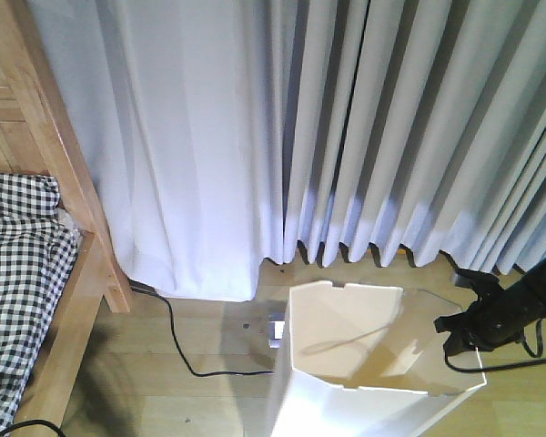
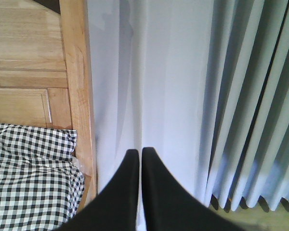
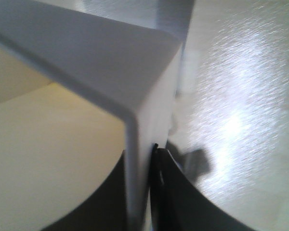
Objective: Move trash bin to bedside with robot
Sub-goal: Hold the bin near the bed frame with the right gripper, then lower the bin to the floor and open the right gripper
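The trash bin [image 1: 373,364] is thin white plastic, smooth and matt, its walls letting light glow through. The bed frame [image 1: 68,173] is light brown wood with visible grain and a soft satin varnish. The bedding [image 1: 18,273] is black-and-white checked woven cloth, matt and a little rumpled. The curtain [image 1: 346,118] is pale matt fabric in soft pleats. The floor [image 1: 209,401] is pale wood-look board, glossy where light strikes it by the bin's corner. The left gripper [image 2: 140,161] looks like matt black plastic, though the close view is blurred.
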Motion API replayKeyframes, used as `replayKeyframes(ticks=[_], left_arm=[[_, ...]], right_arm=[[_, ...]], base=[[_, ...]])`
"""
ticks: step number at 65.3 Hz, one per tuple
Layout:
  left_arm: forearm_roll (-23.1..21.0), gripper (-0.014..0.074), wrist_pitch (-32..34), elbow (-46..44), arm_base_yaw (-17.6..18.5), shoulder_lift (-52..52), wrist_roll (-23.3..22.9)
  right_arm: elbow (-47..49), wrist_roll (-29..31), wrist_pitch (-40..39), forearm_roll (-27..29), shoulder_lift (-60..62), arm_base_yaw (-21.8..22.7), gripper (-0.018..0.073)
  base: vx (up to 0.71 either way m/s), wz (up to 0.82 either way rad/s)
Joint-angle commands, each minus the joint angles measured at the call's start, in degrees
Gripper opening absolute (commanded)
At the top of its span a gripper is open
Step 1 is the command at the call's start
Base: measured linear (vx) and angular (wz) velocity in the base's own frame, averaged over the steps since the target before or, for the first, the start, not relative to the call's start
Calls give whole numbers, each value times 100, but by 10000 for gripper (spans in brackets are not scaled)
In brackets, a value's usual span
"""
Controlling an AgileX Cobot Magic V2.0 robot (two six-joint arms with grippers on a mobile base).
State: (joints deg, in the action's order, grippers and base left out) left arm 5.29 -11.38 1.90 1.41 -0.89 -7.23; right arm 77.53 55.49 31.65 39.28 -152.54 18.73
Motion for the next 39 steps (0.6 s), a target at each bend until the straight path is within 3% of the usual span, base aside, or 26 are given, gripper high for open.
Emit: replayKeyframes(ticks=[1, 15, 39], left_arm=[[0, -6, 461, 151, 2, -77, -13], [0, -6, 461, 151, 2, -77, -13], [0, -6, 461, 151, 2, -77, -13]], right_arm=[[364, -122, 901, 249, 160, 11, -6], [1052, -390, 585, -192, -603, -348, -6], [2500, -1223, 543, -487, -1878, -672, 0]], base=[[0, 0], [0, -1], [0, 0]])
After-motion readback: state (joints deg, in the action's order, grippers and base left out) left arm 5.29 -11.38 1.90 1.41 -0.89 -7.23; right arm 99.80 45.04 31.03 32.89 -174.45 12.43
